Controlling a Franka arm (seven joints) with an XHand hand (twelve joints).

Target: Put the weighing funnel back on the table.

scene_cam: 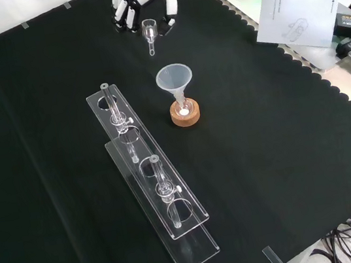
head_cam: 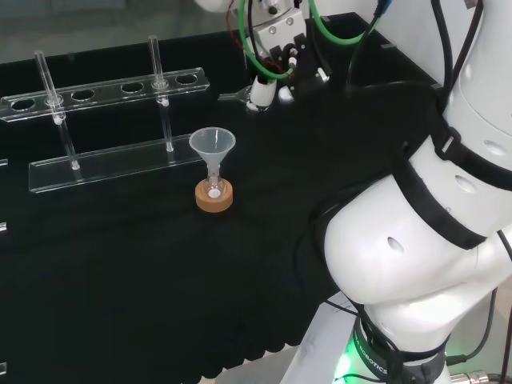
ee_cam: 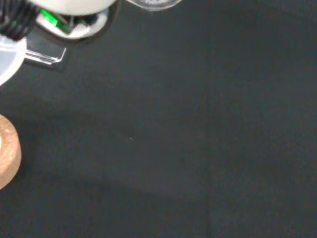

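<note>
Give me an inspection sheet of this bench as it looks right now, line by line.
Surface: black cloth, flat, no spills seen.
Job's things: weighing funnel at the hand, stem toward the funnel; whether it rests on the cloth cannot be told.
Clutter: funnel in a small flask on a cork ring; clear rack with two glass tubes.
Hand: hand well above the cloth at the front view's top; grip cannot be told.
Cables: green cables at the wrist; black cables below the bench's edge.
Surroundings: paper sheet beside the cloth.
</note>
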